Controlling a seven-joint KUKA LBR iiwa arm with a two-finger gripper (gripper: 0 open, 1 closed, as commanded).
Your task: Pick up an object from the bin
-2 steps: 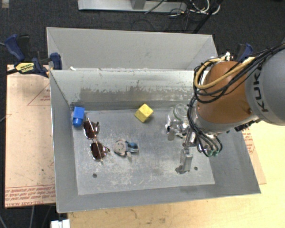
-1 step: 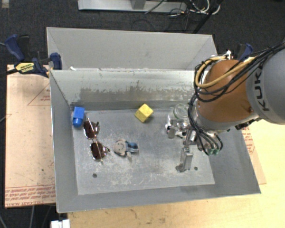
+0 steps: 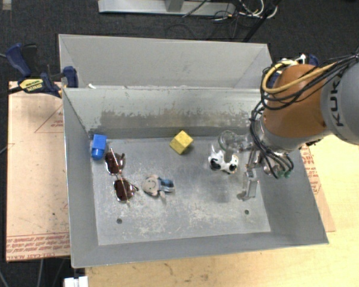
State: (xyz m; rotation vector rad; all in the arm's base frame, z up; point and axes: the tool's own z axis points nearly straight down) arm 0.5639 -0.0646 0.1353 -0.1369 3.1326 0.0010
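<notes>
My gripper (image 3: 248,191) hangs low over the bin floor at the right side, with nothing seen in it. A small black-and-white toy animal (image 3: 222,163) lies just to its left, apart from it. Behind the toy, near the back wall, stands a pale see-through thing (image 3: 228,141). A yellow block (image 3: 181,142) sits further left, at the foot of the back wall.
A blue block (image 3: 98,146) lies at the far left. A pair of brown-lensed sunglasses (image 3: 118,176) lies below it. A small tan and blue thing (image 3: 158,186) rests beside the sunglasses. The arm's orange cover and cables hang over the right wall.
</notes>
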